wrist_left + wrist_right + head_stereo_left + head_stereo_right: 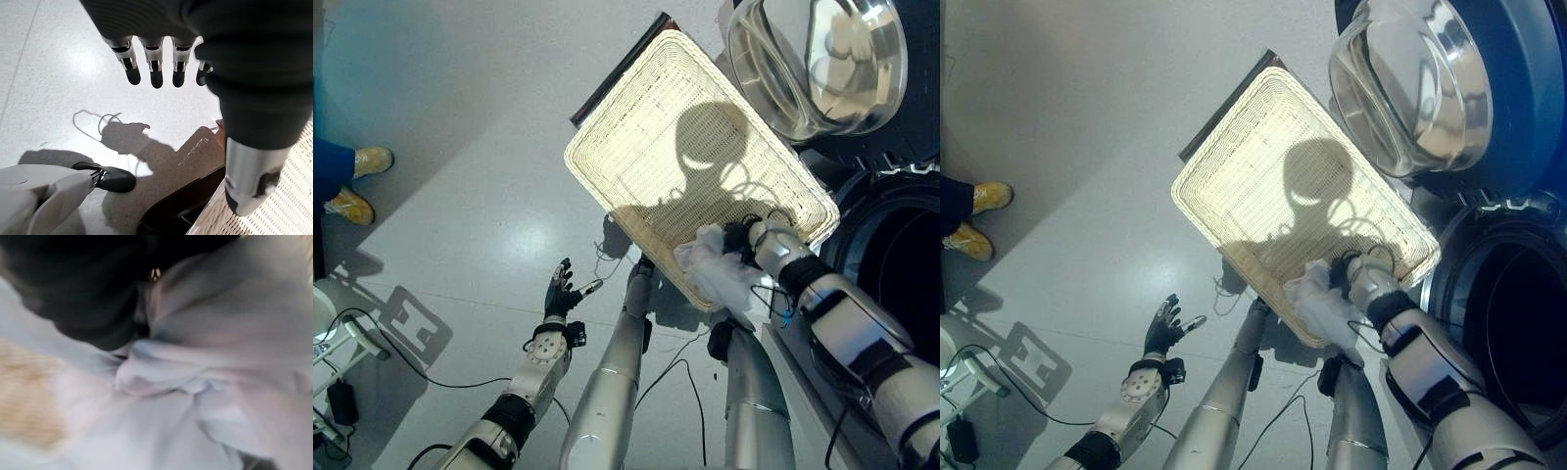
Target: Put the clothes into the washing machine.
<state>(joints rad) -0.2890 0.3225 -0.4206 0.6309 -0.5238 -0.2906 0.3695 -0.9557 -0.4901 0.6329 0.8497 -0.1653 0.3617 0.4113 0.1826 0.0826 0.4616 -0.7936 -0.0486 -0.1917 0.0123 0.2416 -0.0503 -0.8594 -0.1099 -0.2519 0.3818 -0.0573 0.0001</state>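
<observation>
A white cloth [713, 266] lies bunched at the near corner of a pale wicker basket [656, 127] and hangs over its rim. My right hand [744, 238] is pushed into the cloth at that corner; in the right wrist view the white cloth [195, 396] lies right against the hand's dark cover [73, 289]. The washing machine's drum opening [901, 255] is just right of the basket, and its round glass door [822, 59] stands swung open at the back right. My left hand [560, 292] hovers open over the floor, left of the basket, holding nothing.
The basket rests on a dark board [617, 73] that sticks out at its far edge. A person's yellow shoes [357, 181] stand at the far left. A white stand [333, 343] is at the lower left. Grey floor spreads left of the basket.
</observation>
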